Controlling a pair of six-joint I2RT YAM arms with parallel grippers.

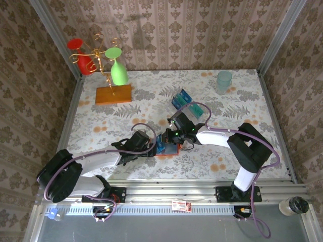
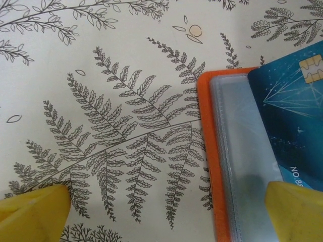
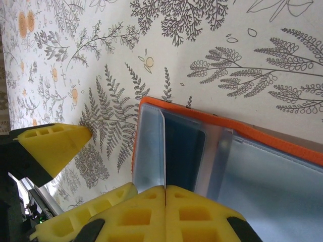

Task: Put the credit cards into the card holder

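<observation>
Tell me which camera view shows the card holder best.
Right wrist: the card holder lies open, with orange rim, grey-blue pockets and a dark card tucked inside. Left wrist catches one orange edge and a sleeve under a blue card. Top external shows it small and partly hidden.

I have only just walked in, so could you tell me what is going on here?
Both arms meet over the open holder. A blue card lies inside it, seemingly tucked in a pocket. The left gripper stands wide open, straddling the holder's edge. The right gripper is shut just by the holder, with a blue card held on edge between its fingers. Further cards wait in the clear tray.
</observation>
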